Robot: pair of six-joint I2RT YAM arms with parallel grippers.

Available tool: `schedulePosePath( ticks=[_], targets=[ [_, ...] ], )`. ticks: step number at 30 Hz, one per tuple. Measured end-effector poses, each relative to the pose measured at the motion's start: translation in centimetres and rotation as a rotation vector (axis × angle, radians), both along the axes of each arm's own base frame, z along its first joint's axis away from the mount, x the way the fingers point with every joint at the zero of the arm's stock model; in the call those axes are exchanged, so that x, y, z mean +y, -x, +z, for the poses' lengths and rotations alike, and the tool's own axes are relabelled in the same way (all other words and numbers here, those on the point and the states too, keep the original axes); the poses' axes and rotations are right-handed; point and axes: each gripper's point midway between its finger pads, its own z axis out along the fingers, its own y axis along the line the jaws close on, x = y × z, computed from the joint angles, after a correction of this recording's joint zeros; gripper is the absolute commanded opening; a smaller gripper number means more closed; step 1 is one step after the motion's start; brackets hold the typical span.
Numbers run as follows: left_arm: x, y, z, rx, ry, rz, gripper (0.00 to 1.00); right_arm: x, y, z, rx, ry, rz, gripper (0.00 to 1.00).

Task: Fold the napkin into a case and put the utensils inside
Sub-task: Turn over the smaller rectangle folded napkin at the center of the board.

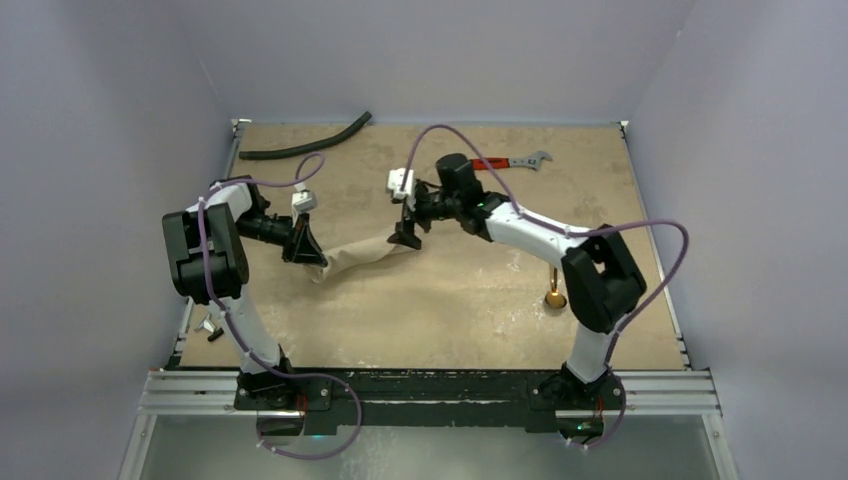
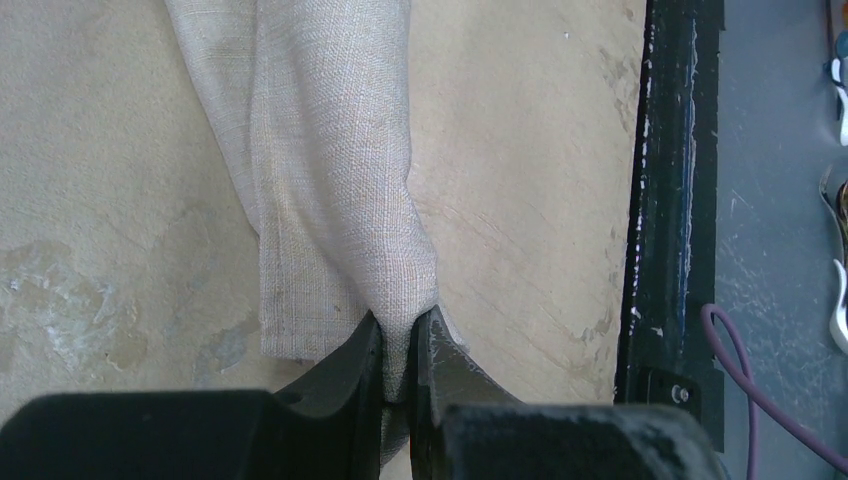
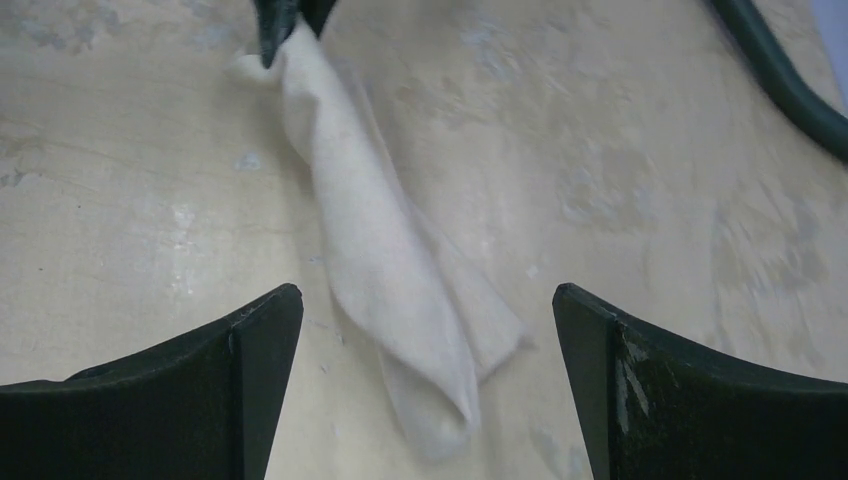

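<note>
Top external: tan table [image 1: 470,310] w/ a curved black hose [image 1: 305,148] at the far-left edge and a red-handled wrench [image 1: 510,161] at the far side, right of centre. Neither lies near the cloth. One gold utensil [image 1: 554,292] lies by the right arm's elbow, well apart from the napkin [image 1: 360,256] and partly hidden by that arm. Napkin sits left of centre, bunched into a narrow cream strip, long axis approx. left-right, right end slightly farther back. Left gripper [image 1: 303,245] is at its left end, right gripper [image 1: 408,232] over its right end.

Left wrist: both fingers [image 2: 360,370] are pinched tight on a gathered corner of the napkin, woven texture clear. The cloth runs straight away from the jaws, folded lengthwise into a band. Black rail [image 2: 665,200] and a purple cable [image 2: 740,370] are off to the right.

Right wrist: fingers [image 3: 200,390] are spread wide w/ nothing held. The napkin's free end lies on the table between them, touching neither. The strip runs diagonally up-left to the other gripper's tip. Hose shows at top right.
</note>
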Motion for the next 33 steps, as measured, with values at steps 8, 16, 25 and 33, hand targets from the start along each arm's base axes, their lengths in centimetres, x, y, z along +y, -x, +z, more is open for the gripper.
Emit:
schedulePosePath(
  ticks=[8, 16, 25, 33],
  targets=[
    [0.4, -0.1, 0.1, 0.008, 0.001, 0.018, 0.0, 4.9, 3.8, -7.2, -0.075, 0.116, 0.173, 0.99],
    [0.6, -0.2, 0.1, 0.011, -0.001, 0.028, 0.0, 6.1, 4.2, -10.5, -0.242, 0.174, 0.114, 0.99],
    [0.9, -0.6, 0.5, -0.006, -0.009, 0.036, 0.0, 6.9, 1.3, -12.4, -0.349, 0.195, -0.031, 0.88],
    [2.0, -2.0, 1.7, -0.033, -0.018, 0.083, 0.0, 7.7, 0.2, -11.7, -0.375, 0.142, -0.078, 0.53]
  ],
)
